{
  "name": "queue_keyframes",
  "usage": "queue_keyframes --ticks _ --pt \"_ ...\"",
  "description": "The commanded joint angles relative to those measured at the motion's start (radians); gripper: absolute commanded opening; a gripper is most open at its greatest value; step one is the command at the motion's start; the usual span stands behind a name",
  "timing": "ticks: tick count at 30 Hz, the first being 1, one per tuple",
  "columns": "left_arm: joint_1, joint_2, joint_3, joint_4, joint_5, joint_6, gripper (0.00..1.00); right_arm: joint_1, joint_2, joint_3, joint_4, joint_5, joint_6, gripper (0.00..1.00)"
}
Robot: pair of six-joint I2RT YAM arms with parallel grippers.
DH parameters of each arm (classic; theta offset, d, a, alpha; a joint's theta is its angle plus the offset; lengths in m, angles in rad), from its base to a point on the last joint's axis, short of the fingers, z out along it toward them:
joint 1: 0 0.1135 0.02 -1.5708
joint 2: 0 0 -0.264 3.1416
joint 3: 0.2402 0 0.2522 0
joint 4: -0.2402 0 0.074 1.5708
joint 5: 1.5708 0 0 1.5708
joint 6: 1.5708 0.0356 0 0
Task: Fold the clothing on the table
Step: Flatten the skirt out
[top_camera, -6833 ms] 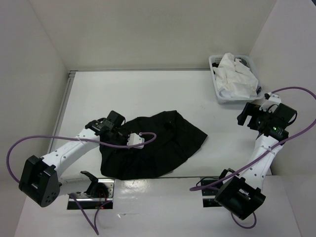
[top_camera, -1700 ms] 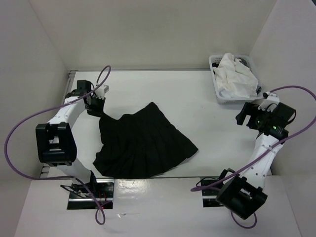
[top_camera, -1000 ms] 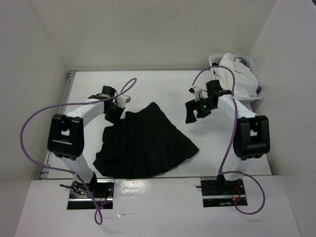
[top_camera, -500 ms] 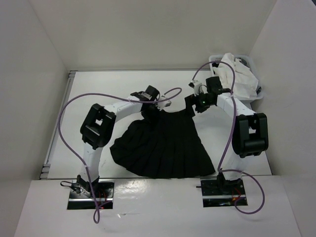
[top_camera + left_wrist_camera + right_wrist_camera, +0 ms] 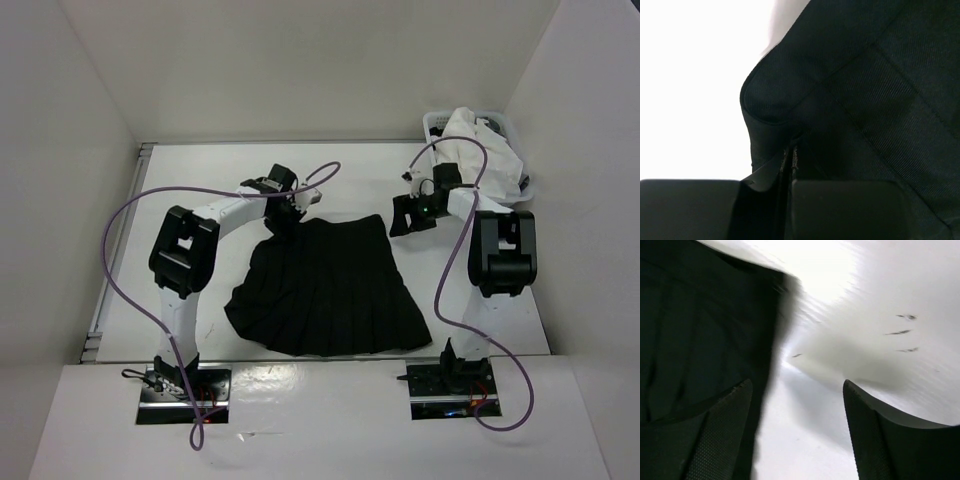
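My overhead view is bright and evenly lit; shadows on the white table (image 5: 200, 170) are faint and soft. The black skirt (image 5: 330, 285) reads nearly flat, its pleats barely showing. In my left wrist view the background is blown out to white, the weave sharp. My right wrist view is blurred, with glare across the table.

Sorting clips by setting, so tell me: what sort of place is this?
Probably a lab robot cell: white walls box in a white table, with a left arm and right arm bolted at its near edge and a black skirt laid out.
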Motion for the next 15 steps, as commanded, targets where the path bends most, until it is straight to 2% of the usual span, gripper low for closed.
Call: queue_keyframes --ticks 1,15 --pt "0.008 -0.046 -0.014 -0.002 0.014 -0.001 0.04 -0.017 0.037 0.073 0.048 -0.008 0.007 0.76" --pt "0.008 -0.028 -0.032 -0.002 0.054 0.008 0.04 -0.017 0.230 0.234 -0.010 -0.215 0.016 0.70"
